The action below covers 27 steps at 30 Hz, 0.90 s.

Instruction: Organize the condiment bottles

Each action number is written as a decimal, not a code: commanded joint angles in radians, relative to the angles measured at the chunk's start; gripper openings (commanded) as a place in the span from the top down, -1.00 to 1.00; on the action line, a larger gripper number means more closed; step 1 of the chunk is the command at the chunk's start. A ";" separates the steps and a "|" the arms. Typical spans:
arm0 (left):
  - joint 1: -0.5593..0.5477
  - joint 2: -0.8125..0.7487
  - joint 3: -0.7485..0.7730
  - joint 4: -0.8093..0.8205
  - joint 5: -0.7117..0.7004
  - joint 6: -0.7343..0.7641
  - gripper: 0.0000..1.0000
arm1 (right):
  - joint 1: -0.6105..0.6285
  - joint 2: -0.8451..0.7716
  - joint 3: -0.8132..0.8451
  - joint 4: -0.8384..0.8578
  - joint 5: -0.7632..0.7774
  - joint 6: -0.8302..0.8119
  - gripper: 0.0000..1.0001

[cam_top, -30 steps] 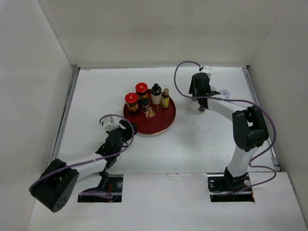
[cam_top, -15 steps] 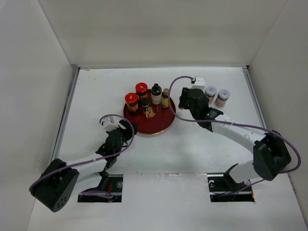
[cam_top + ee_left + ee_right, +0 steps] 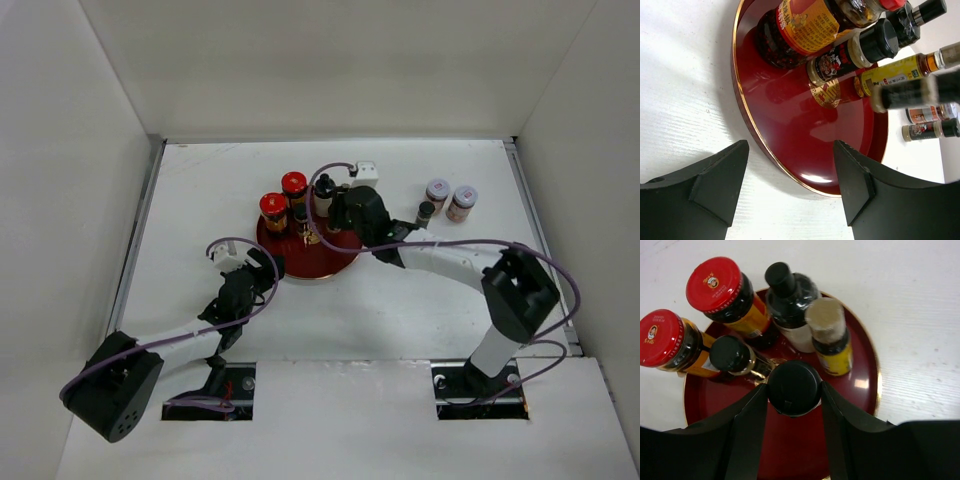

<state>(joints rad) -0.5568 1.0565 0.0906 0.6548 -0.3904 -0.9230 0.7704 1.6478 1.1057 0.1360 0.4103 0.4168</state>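
"Right side?"
"Right gripper (image 3: 794,396) clamps a black-capped bottle (image 3: 793,382) over the red tray (image 3: 865,367), possibly just clear of it; two red-capped jars (image 3: 713,284) and three more bottles (image 3: 790,295) stand just beyond."
"Left side?"
"Left gripper (image 3: 790,147), jaws apart and empty, sits just short of the tray's rim."

Bright, even light is flooding the white enclosure.
Shadows are falling soft; glare is glinting on the red tray (image 3: 815,178), and a dark bottle (image 3: 910,94) is smearing at the left wrist view's right.
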 commanded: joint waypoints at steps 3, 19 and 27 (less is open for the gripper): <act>-0.004 -0.006 0.014 0.048 -0.004 0.012 -0.34 | 0.019 0.110 0.131 0.074 -0.004 0.007 0.17; -0.005 -0.010 0.015 0.048 -0.005 0.013 -0.34 | 0.051 0.190 0.165 0.047 0.025 0.025 -0.38; -0.005 -0.007 0.017 0.048 -0.005 0.015 -0.34 | 0.076 -0.058 -0.002 0.039 0.053 0.019 -0.55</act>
<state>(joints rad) -0.5579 1.0618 0.0906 0.6556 -0.3908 -0.9203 0.8406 1.7271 1.1519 0.1425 0.4278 0.4267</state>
